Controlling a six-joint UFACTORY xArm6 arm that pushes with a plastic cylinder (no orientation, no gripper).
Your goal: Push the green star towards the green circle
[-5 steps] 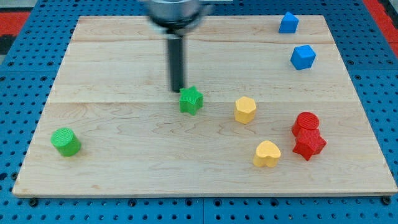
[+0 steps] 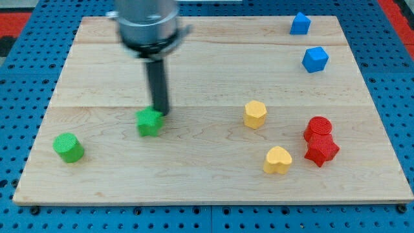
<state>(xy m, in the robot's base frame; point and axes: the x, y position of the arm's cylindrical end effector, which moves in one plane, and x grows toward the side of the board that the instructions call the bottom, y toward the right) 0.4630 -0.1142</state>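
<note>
The green star [image 2: 149, 122] lies on the wooden board, left of centre. My tip [image 2: 160, 114] touches its upper right edge. The green circle [image 2: 68, 147], a short cylinder, stands near the board's lower left corner, well to the left of and a little below the star.
A yellow hexagon block [image 2: 255, 114] and a yellow heart [image 2: 277, 160] lie right of centre. A red circle [image 2: 318, 127] and a red star [image 2: 321, 150] touch at the right. Two blue blocks [image 2: 299, 24] [image 2: 315, 59] sit at the top right. The board [image 2: 207, 188] ends near the view's bottom.
My tip has moved left and slightly down, pushing the green star leftward and down, closer to the green circle. The other blocks have not moved.
</note>
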